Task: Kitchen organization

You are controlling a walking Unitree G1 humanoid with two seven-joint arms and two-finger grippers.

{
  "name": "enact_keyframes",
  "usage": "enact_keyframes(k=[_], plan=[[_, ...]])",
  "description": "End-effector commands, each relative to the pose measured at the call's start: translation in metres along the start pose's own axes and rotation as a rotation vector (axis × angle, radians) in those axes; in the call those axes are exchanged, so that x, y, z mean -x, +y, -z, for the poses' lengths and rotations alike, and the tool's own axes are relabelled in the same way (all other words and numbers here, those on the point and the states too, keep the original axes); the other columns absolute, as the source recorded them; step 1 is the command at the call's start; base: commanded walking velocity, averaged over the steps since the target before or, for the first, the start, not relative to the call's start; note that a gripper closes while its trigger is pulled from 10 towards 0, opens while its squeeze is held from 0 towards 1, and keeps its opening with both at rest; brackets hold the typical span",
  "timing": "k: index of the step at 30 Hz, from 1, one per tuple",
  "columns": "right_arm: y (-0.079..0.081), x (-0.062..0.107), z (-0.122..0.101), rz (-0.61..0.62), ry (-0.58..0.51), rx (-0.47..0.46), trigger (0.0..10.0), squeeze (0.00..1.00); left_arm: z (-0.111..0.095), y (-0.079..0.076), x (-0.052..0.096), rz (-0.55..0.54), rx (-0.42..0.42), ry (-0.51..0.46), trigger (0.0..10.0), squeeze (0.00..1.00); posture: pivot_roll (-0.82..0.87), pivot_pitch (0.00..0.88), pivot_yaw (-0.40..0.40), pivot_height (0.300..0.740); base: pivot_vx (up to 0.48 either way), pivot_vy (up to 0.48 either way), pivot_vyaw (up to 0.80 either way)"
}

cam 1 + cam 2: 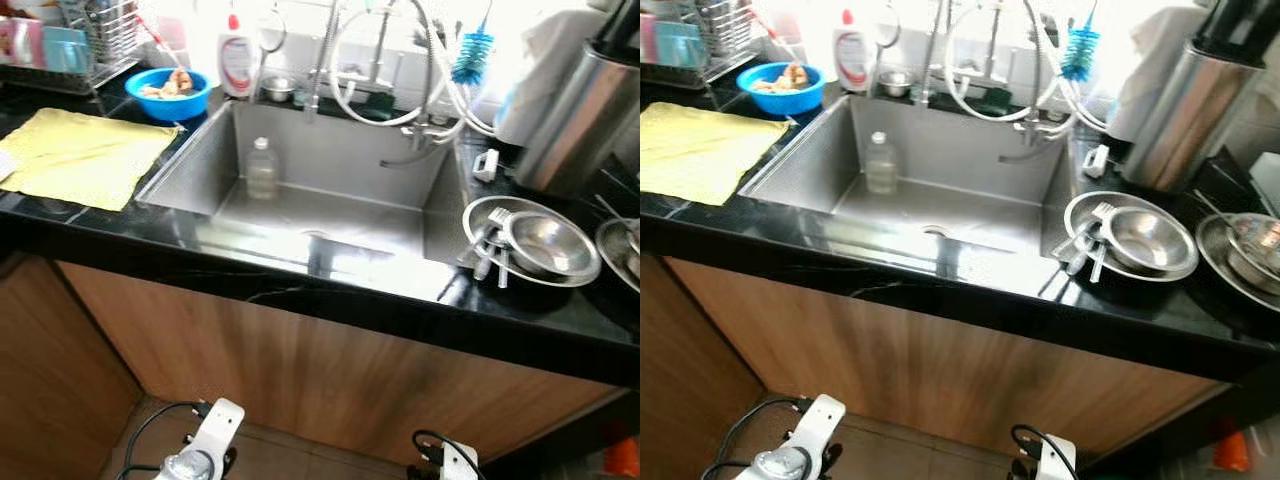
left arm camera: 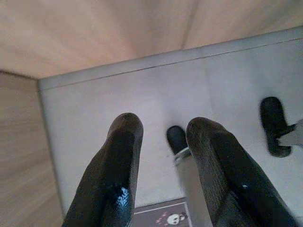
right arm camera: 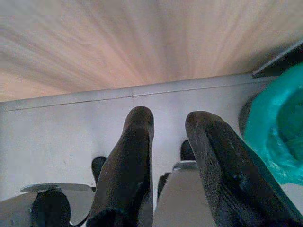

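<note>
Nearest the camera, bottom edge of the head views: the two white arms hang idle in front of the brown wooden cabinet front (image 1: 300,370). The left gripper (image 2: 163,165) has its two black fingers parted by a moderate gap, holding nothing, pointing down at grey floor tiles (image 2: 142,94). The right gripper (image 3: 168,161) is likewise parted and empty, above the same floor, with a teal plastic bag (image 3: 277,142) near it at the frame's right.

Black stone countertop (image 1: 330,290) runs across mid-frame. Centre: rectangular stainless steel sink (image 1: 330,190), long axis left to right, containing a clear plastic bottle (image 1: 262,168) standing upright near its left wall. A chrome faucet with looped hoses (image 1: 380,70) stands behind the sink; a blue bottle brush (image 1: 472,55) hangs upper right of it.

Left of the sink, a yellow cloth (image 1: 80,155) lies flat on the counter. Upper left, a blue plastic bowl (image 1: 168,93) holds pale food scraps; just beside it stands a white dish soap bottle with red cap (image 1: 236,60), upright, and a wire dish rack (image 1: 85,45) sits in the corner.

Right of the sink, a round steel plate (image 1: 530,245) carries a smaller steel bowl (image 1: 550,245) and some cutlery (image 1: 490,245) on its left side, handles pointing toward the frame bottom. A tall steel cylindrical container (image 1: 575,120) leans at upper right. A second steel dish (image 1: 1240,250) sits at the far right.
</note>
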State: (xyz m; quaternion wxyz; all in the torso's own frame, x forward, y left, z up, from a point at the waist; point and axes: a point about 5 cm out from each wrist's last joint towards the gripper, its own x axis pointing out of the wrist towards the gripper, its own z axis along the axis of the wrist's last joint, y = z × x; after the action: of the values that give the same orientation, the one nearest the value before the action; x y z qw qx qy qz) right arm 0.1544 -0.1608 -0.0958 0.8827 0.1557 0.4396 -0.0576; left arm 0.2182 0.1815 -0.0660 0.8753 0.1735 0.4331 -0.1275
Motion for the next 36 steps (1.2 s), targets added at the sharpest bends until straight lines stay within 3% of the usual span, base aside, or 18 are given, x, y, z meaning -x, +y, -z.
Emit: enact_keyframes(k=[1, 8, 12, 14, 17, 23, 28, 36], plan=[[-0.001, 0.0, -0.001, 0.008, 0.003, -0.003, 10.0, 0.0, 0.003, 0.0, 0.001, 0.006, -0.008, -0.001, 10.0, 0.0, 0.19, 0.0, -0.109, 0.74, 0.0, 0.277, 0.0], [0.0, -0.002, -0.004, 0.005, 0.004, -0.007, 10.0, 0.0, 0.004, 0.008, 0.002, -0.014, 0.0, -0.001, 10.0, 0.0, 0.25, 0.0, -0.147, 0.74, 0.0, 0.296, 0.0], [0.003, -0.003, -0.006, -0.007, 0.015, -0.003, 10.0, 0.0, 0.004, 0.011, 0.002, -0.047, 0.01, 0.01, 10.0, 0.0, 0.31, 0.012, -0.211, 0.74, 0.0, 0.337, 0.0], [0.003, -0.004, -0.009, -0.019, 0.023, 0.016, 10.0, 0.0, -0.004, 0.006, 0.0, -0.054, 0.0, 0.002, 10.0, 0.0, 0.37, 0.03, -0.268, 0.74, 0.0, 0.0, 0.0], [0.001, -0.005, -0.013, -0.022, 0.035, 0.054, 10.0, 0.0, -0.031, -0.005, -0.005, -0.019, -0.099, -0.05, 10.0, 0.0, 0.4, 0.038, -0.302, 0.74, 0.0, 0.0, 0.0], [0.0, -0.005, -0.016, -0.017, 0.024, 0.037, 10.0, 0.0, -0.039, -0.012, -0.006, -0.008, -0.133, -0.06, 10.0, 0.0, 0.42, 0.041, -0.318, 0.74, 0.0, 0.0, 0.0], [-0.002, -0.005, -0.016, -0.014, 0.023, 0.028, 10.0, 0.0, -0.051, -0.029, -0.009, 0.017, -0.133, -0.076, 10.0, 0.0, 0.42, 0.033, -0.319, 0.74, 0.0, 0.0, 0.0], [-0.001, -0.005, -0.016, -0.008, 0.022, 0.009, 10.0, 0.0, -0.05, -0.017, -0.008, 0.022, -0.158, -0.08, 10.0, 0.0, 0.39, 0.021, -0.298, 0.74, 0.0, 0.0, 0.0]])
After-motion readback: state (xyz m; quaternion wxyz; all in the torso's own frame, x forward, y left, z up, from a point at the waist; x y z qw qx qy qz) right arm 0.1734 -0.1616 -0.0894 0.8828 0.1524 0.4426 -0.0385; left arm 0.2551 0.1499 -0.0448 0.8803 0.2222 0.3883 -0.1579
